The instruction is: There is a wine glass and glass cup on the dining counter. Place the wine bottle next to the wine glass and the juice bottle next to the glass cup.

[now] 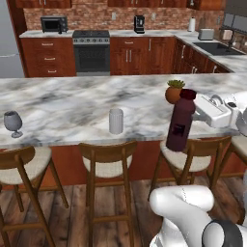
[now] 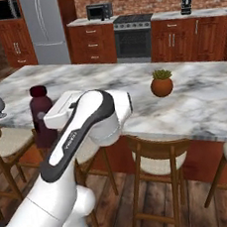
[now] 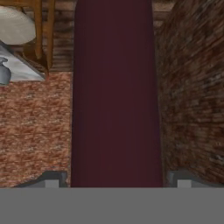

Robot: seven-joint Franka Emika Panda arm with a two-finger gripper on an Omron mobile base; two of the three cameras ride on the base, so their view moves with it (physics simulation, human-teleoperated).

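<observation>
Both base views face the dining counter (image 1: 72,103); hand view hugs the juice bottle (image 3: 116,96).

A home kitchen: stove (image 1: 91,48), microwave (image 1: 53,23), fridge (image 2: 45,28), sink (image 1: 218,48) and marble dining counter (image 1: 72,103) with stools (image 1: 107,161).

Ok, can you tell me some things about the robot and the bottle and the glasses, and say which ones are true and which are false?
1. The gripper holds the juice bottle. True.
2. The juice bottle stands on the dining counter. False: it hangs in the air at the counter's near edge, above the stools.
3. The glass cup stands upright on the counter. True.
4. The wine glass lies tipped over. False: it stands upright.
5. A potted plant sits on the counter. True.
6. The wine glass touches the glass cup. False: they stand far apart.
</observation>
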